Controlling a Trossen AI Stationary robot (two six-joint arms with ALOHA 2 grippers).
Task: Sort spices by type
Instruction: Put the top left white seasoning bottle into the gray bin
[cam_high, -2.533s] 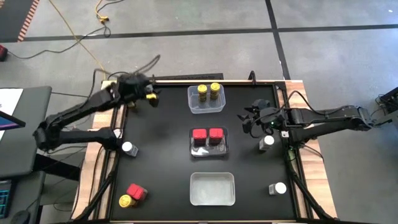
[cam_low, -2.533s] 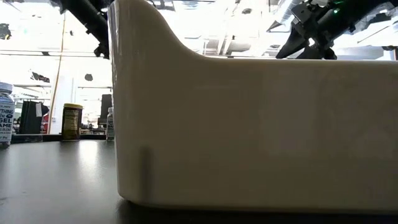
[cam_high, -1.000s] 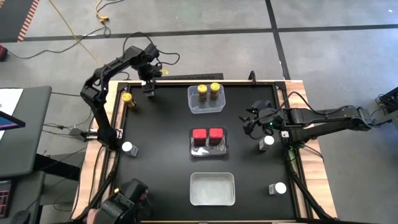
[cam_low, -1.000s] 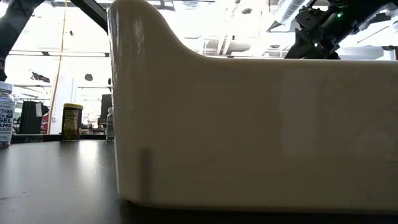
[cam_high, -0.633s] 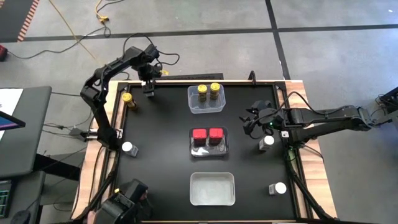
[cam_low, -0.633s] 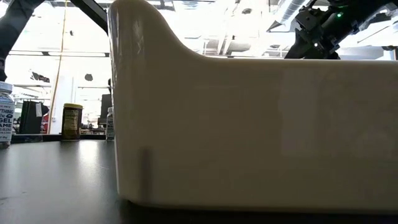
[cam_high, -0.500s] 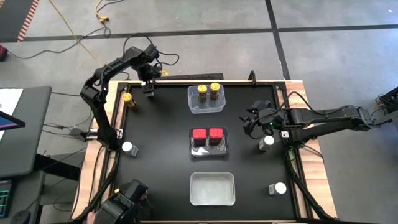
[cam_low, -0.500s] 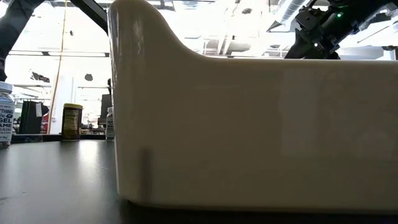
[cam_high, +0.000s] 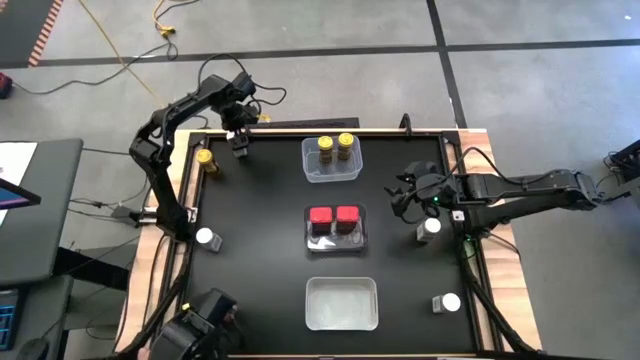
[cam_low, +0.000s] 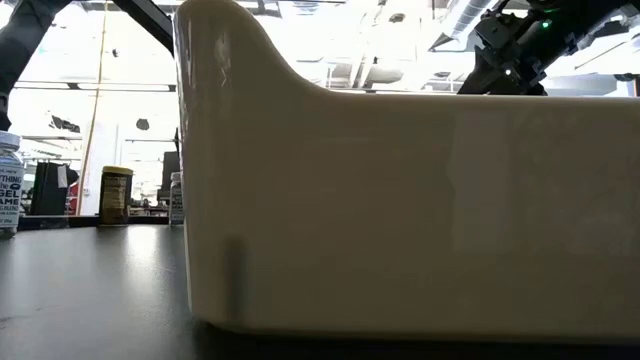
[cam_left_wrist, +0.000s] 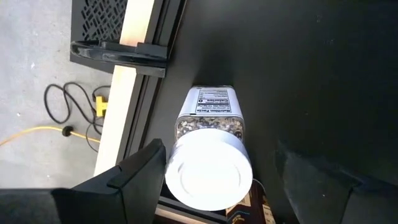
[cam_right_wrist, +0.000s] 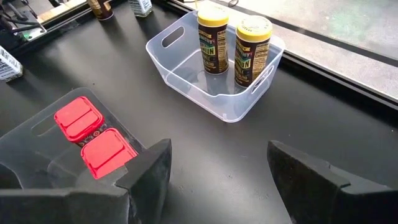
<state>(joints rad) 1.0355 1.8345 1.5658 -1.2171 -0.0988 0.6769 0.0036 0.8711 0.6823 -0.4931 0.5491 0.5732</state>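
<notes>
Our left gripper (cam_high: 240, 141) hangs at the table's far left corner, its fingers (cam_left_wrist: 134, 171) spread to either side of a white-capped jar (cam_left_wrist: 210, 163) that stands upright below it. Our right gripper (cam_high: 405, 195) waits over the right side, fingers (cam_right_wrist: 146, 168) spread with nothing between them. Two yellow-capped jars (cam_high: 335, 148) stand in the far clear tub (cam_high: 312, 172), two red tins (cam_high: 335, 216) in the middle tub (cam_high: 318, 243). The near tub (cam_high: 342, 302) holds nothing. One yellow-capped jar (cam_high: 206, 159) stands at the far left edge; white-capped jars (cam_high: 207, 238) sit left and right.
</notes>
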